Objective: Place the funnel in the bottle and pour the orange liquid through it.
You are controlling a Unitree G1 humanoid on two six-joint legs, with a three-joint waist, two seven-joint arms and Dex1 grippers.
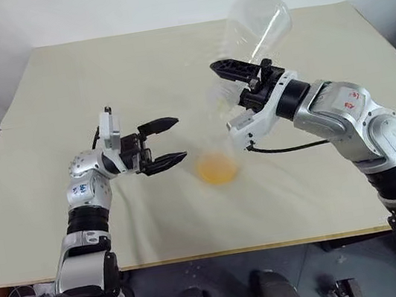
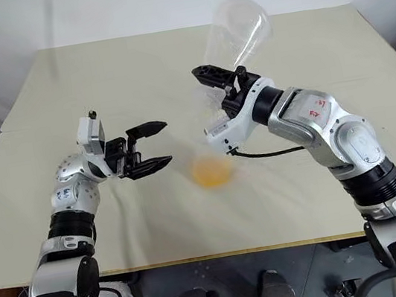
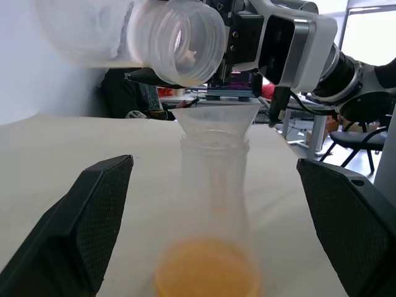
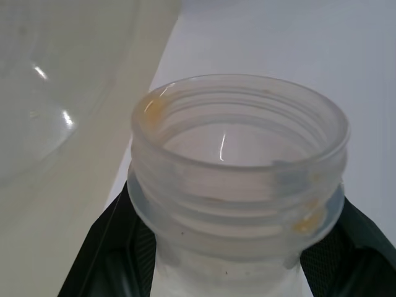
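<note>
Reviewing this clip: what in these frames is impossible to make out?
- Bottle outline: in the head views its clear walls vanish against the table; its orange liquid is what shows.
- Funnel stem: left wrist view, blurred inside the bottle neck.
- Whether the tilted flask is fully drained: glare on clear plastic.
- Right claw fingers: right wrist view, covered by the flask's neck.

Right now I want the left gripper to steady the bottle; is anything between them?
Nothing visible. The open left gripper faces the bottle across bare table; the funnel sits in its neck, and the flask in the right gripper hangs above.
</note>
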